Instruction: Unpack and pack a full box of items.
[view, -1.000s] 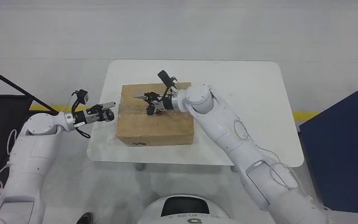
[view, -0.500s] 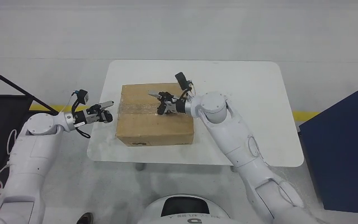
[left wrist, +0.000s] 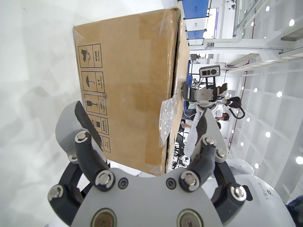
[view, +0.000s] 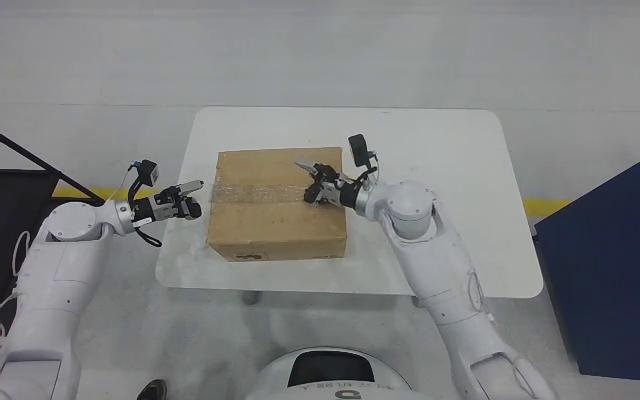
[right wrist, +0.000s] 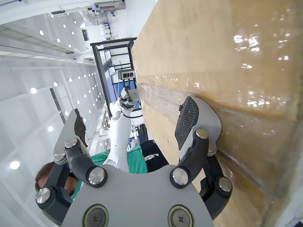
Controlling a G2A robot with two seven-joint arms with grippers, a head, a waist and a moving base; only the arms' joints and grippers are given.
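On top of the box (view: 270,220), at its right end, the right gripper (view: 306,182) sits spread open. One finger (right wrist: 187,119) lies flat on the tape (view: 250,192) and the other is up in the air, so it's gripping nothing. Off the box's left end the left gripper (view: 196,197) hangs open too, just beside the cardboard, not touching as far as I can tell. The box is shut and taped, sitting on the table (view: 450,160). My worry: that tape looks slick, so the finger could skid without catching an edge, or just shove the unbraced box sideways. Count: one box, one tape strip, two grippers, one table.
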